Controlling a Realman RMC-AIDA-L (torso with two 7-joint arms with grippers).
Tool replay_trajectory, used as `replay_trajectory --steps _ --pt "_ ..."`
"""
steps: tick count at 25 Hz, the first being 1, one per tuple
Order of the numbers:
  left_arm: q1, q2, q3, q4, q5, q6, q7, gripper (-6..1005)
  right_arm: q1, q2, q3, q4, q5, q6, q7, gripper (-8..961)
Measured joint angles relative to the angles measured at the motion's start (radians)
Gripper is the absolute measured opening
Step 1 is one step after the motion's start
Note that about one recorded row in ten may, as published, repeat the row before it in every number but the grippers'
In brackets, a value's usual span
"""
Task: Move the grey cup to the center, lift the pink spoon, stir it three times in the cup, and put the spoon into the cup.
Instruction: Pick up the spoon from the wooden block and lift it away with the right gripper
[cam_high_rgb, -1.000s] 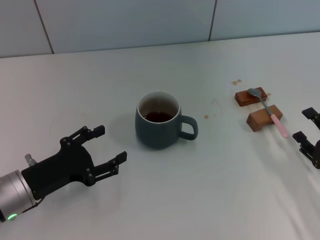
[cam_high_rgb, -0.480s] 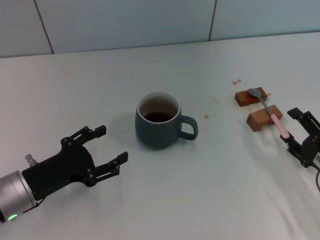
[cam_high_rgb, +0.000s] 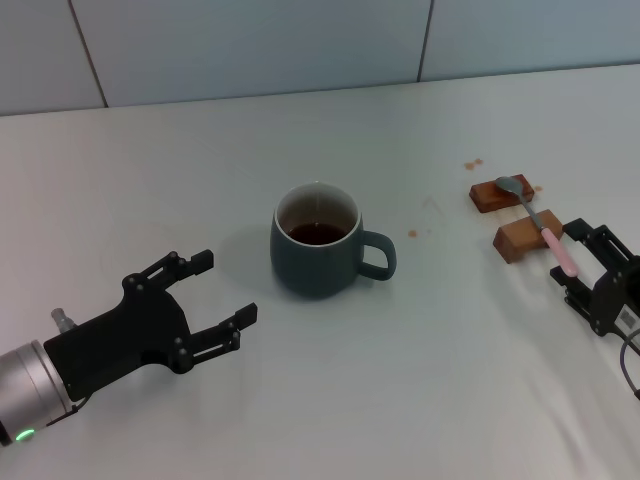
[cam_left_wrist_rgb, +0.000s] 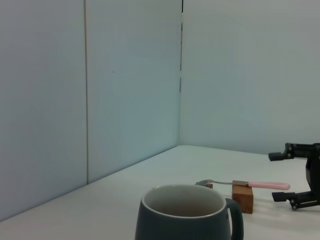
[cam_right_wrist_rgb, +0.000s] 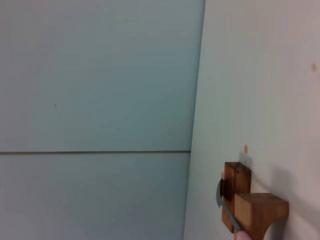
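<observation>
The grey cup (cam_high_rgb: 316, 252) stands mid-table with dark liquid inside, its handle pointing right; it also shows in the left wrist view (cam_left_wrist_rgb: 186, 216). The pink spoon (cam_high_rgb: 531, 214) lies across two brown wooden blocks (cam_high_rgb: 522, 240) at the right, bowl on the far block, pink handle toward me. My right gripper (cam_high_rgb: 569, 256) is open, its fingers on either side of the handle's end, low over the table. My left gripper (cam_high_rgb: 222, 288) is open and empty, left of the cup and nearer me. The left wrist view shows the spoon (cam_left_wrist_rgb: 252, 184) and the right gripper (cam_left_wrist_rgb: 274, 177).
Small brown stains (cam_high_rgb: 472, 163) dot the table beyond the blocks and another (cam_high_rgb: 412, 233) lies between cup and blocks. A tiled wall runs along the table's far edge. The right wrist view shows the blocks (cam_right_wrist_rgb: 236, 186) and the spoon's bowl (cam_right_wrist_rgb: 220, 193) close up.
My right gripper has moved left from the table's right edge to the spoon's pink handle end. The left arm, cup and spoon have not moved.
</observation>
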Motion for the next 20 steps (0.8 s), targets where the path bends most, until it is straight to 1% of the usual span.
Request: replay_trajectory --steps 7,13,18,20 --pt "0.001 0.001 0.000 0.000 0.003 0.003 0.009 854 -0.003 0.000 0.000 0.001 0.000 0.017 0.002 760" --pt "0.006 0.002 0.000 0.000 0.004 0.004 0.013 854 0.004 0.000 0.000 0.001 -0.005 0.037 -0.001 543" --pt "0.009 0.003 0.000 0.001 0.005 0.005 0.016 854 0.007 -0.001 -0.003 -0.002 -0.023 0.037 -0.005 293" --pt "0.009 0.003 0.000 0.001 0.005 0.005 0.016 854 0.003 -0.002 -0.008 -0.006 -0.024 0.025 -0.013 172"
